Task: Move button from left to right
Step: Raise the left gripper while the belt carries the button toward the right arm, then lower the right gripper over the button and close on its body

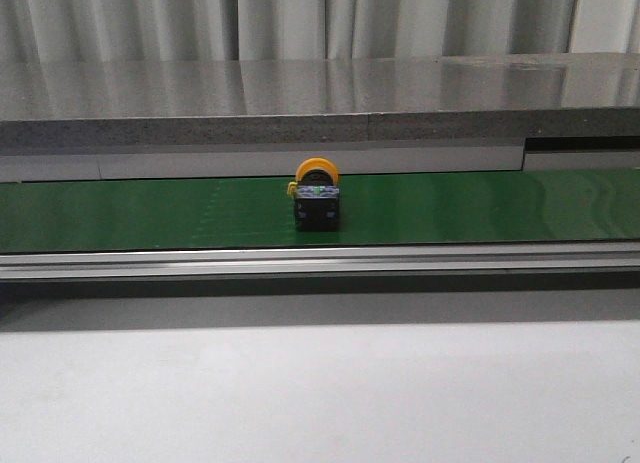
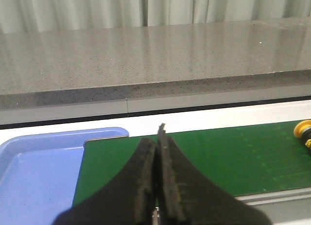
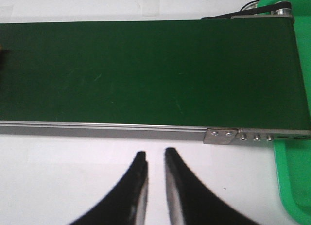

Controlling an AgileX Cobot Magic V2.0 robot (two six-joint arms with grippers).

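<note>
Small push-button with round yellow-orange cap and black cube body [image 1: 317, 196] sits mid-width on the green conveyor belt [image 1: 150, 213], untouched. Left gripper [image 2: 157, 137] fully closed, empty; right gripper [image 3: 155, 159] narrowly parted, empty, over white tabletop [image 3: 58, 181].

Yellow-orange-capped black button [image 1: 317, 198]; green belt [image 1: 150, 213]; blue tray [image 2: 34, 171]

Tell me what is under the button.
The button stands on the green belt, touching nothing else. The patch of belt right beneath its black body is hidden.
</note>
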